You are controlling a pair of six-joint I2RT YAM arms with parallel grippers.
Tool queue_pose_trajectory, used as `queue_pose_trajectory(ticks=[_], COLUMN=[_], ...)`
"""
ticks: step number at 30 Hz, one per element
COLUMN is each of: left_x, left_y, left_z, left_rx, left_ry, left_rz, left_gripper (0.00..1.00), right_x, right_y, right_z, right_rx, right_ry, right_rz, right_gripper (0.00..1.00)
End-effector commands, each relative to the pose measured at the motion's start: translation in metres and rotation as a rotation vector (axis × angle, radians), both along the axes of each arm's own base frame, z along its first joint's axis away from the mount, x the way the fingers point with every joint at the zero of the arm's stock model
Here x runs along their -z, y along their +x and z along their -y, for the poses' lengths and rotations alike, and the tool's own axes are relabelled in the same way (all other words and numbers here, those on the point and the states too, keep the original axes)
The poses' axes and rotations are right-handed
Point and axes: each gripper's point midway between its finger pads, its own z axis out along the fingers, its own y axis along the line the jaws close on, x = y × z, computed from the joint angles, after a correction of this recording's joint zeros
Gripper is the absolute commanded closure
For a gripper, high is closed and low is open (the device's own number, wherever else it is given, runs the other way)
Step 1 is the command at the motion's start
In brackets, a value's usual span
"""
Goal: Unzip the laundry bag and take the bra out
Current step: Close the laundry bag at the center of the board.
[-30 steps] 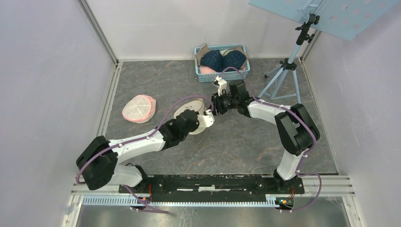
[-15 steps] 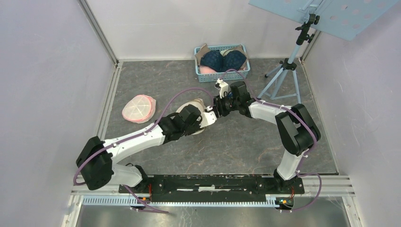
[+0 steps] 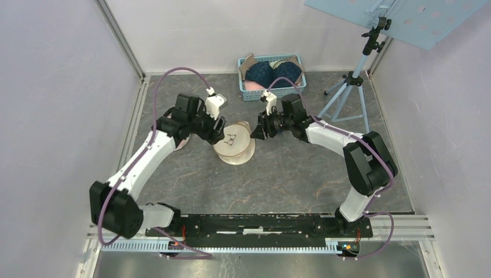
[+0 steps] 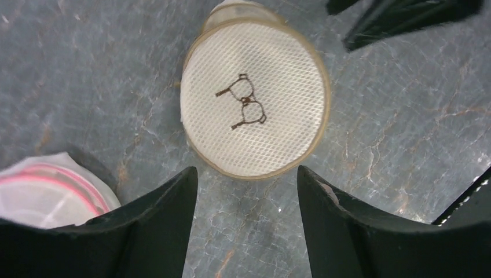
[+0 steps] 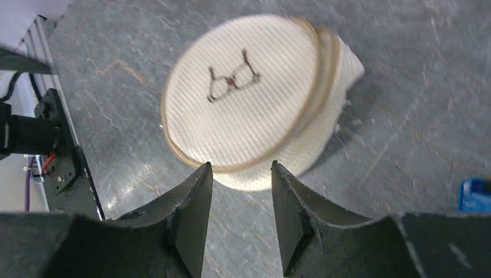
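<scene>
**Left arm just swung clear, bag is finally showing in full**

The laundry bag (image 3: 233,143) is sitting mid-table, flat round mesh face up with the little bra drawing on it. As far as I can tell it's lying pretty much where it was a second ago. I can't make out the zip pull in any view. The rim is looking doubled on the right side in the right wrist view, but that shot is blurry, so I'm not calling it open.

What's changed is the left arm. A second ago it was reaching in from the near side and covering most of the bag. Now the left gripper (image 4: 246,197) is hanging just off the bag's far-left edge with its fingers wide apart and nothing between them.

The right gripper (image 5: 240,185) is staying put at the bag's right edge, fingers slightly apart, not holding anything either.

So I'm guessing both arms are lining up again on the bag from opposite sides, and the unzip isn't started.

Further out, a pink-rimmed mesh bag (image 4: 40,194) is lying just left of the left gripper. The blue basket (image 3: 250,94) of bras is sitting at the far side, with a tripod (image 3: 353,87) to its right.
</scene>
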Motion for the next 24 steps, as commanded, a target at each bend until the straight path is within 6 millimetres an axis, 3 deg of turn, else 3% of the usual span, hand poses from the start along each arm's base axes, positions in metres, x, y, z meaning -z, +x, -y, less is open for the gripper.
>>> queue_pose_trajectory(ticks=[1,3,7,14,19,24], left_x=[0.012,0.021,0.042,0.101,0.132,0.158], left_y=[0.009,0.017,0.028,0.034,0.031,0.032], left_z=[0.008,0.009,0.012,0.008,0.011,-0.001], left_rx=[-0.039,-0.048,-0.068,-0.107,-0.110,-0.165], left_ry=[-0.151,-0.152,-0.154,-0.067,0.060,0.167], left_rz=[-0.201,-0.213,-0.218,-0.276,-0.260,-0.289], left_gripper=[0.32,0.33,0.33,0.32,0.29,0.28], right_x=[-0.050,-0.042,-0.009,0.045,0.083,0.100], right_y=[0.008,0.009,0.007,0.002,0.001,0.003], right_z=[-0.036,-0.044,-0.047,-0.035,-0.024,-0.021], right_rx=[-0.068,-0.078,-0.071,-0.057,-0.045,-0.037], right_ry=[0.100,0.088,0.036,-0.056,-0.143,-0.176], right_rz=[0.132,0.126,0.061,0.010,-0.025,-0.042], right_gripper=[0.52,0.52,0.52,0.53,0.53,0.54])
